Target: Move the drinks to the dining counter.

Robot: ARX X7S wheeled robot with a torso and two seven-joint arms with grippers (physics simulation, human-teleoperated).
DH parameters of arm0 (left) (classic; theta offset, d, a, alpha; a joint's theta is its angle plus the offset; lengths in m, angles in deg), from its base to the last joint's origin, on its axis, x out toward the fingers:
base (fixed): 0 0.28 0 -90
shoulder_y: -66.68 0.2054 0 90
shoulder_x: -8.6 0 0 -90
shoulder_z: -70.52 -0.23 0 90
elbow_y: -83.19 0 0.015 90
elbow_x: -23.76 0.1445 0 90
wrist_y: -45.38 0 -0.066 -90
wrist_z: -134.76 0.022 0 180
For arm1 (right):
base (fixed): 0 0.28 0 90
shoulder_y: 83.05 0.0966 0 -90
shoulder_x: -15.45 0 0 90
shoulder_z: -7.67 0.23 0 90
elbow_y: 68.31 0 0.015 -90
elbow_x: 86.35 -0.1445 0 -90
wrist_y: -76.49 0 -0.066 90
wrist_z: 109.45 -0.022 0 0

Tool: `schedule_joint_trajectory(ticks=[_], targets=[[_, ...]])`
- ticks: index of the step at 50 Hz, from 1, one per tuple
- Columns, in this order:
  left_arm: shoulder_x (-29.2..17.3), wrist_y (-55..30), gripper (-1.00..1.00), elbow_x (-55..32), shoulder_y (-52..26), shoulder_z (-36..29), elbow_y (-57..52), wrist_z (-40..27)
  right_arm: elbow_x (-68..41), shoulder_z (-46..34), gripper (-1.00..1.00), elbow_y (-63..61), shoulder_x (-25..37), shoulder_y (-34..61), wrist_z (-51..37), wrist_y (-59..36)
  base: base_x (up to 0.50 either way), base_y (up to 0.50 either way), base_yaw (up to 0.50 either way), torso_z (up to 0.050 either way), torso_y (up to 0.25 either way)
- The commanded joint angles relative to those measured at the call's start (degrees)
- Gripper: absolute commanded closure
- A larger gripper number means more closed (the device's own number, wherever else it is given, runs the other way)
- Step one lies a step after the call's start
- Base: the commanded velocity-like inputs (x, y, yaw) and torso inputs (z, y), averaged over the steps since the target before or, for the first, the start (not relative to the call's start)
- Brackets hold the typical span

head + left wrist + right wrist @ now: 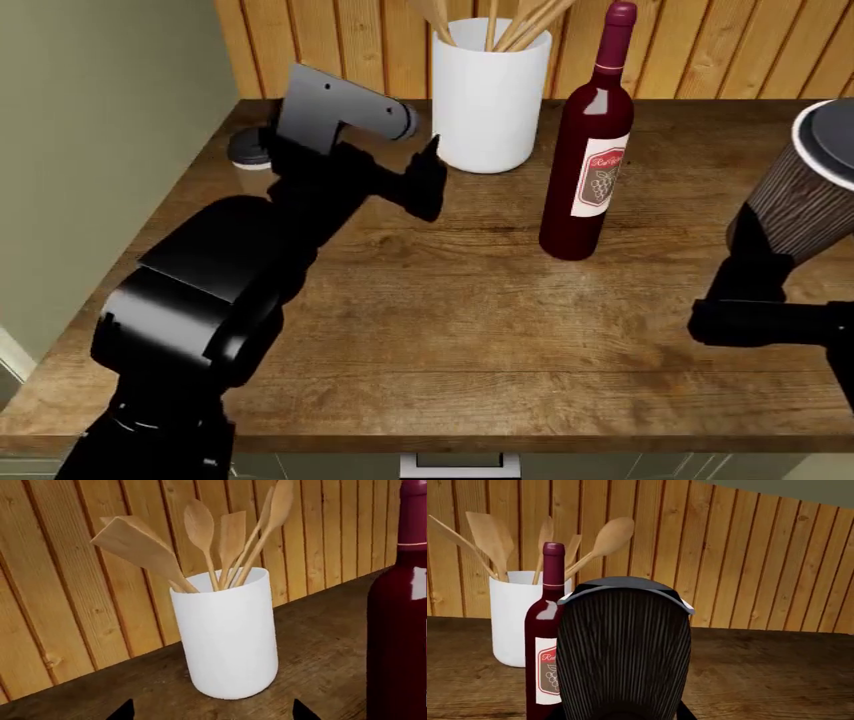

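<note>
Dark wood worktop (454, 300) fills the head view: the wine bottle (587, 150) stands beside a white utensil jar (487, 95), the coffee cup (248, 150) sits behind the left arm, and the right gripper (767, 262) clamps the ribbed cup (814, 185). Left wrist view: the left gripper (213, 712), spread wide, faces the jar. Right wrist view: the ribbed cup fills the foreground.

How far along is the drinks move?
Nothing delivered yet. The right gripper holds the ribbed cup, tilted above the dark worktop. The wine bottle and coffee cup stand there ungrasped; the left gripper is near the utensil crock.
</note>
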State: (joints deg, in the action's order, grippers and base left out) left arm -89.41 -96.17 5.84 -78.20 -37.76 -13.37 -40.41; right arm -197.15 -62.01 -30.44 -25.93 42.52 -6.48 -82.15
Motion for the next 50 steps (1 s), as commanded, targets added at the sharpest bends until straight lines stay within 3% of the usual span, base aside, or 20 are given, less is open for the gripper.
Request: schedule_joint_trajectory(ticks=[1,10,20,39,50], targets=[[4.2,1.2,-1.00,3.8,-2.2,3.0,10.1,-9.8,-0.5,1.4,1.00,-0.4,1.0,-0.7,0.0,0.4,0.00,0.00,0.00,0.000,0.000],[6.0,2.8,-1.00,5.0,-3.0,8.4,14.9,-19.1,-0.3,1.2,1.00,-0.4,1.2,-1.0,0.2,0.6,0.00,0.00,0.00,0.000,0.000],[5.7,3.9,-1.00,3.7,-2.7,9.5,16.3,-22.0,1.3,1.6,1.00,-0.4,0.3,-2.0,1.5,0.0,0.00,0.00,0.00,0.000,0.000],[5.7,-4.9,-1.00,2.5,0.3,10.7,0.2,-34.7,2.4,3.1,1.00,-0.8,-0.2,-4.0,3.2,-0.1,0.00,0.00,0.00,0.000,0.001],[4.0,-4.8,-1.00,1.5,2.4,13.1,0.2,-36.8,2.1,2.6,1.00,-0.8,0.1,-3.8,3.2,0.4,0.00,0.00,0.00,0.000,0.000]])
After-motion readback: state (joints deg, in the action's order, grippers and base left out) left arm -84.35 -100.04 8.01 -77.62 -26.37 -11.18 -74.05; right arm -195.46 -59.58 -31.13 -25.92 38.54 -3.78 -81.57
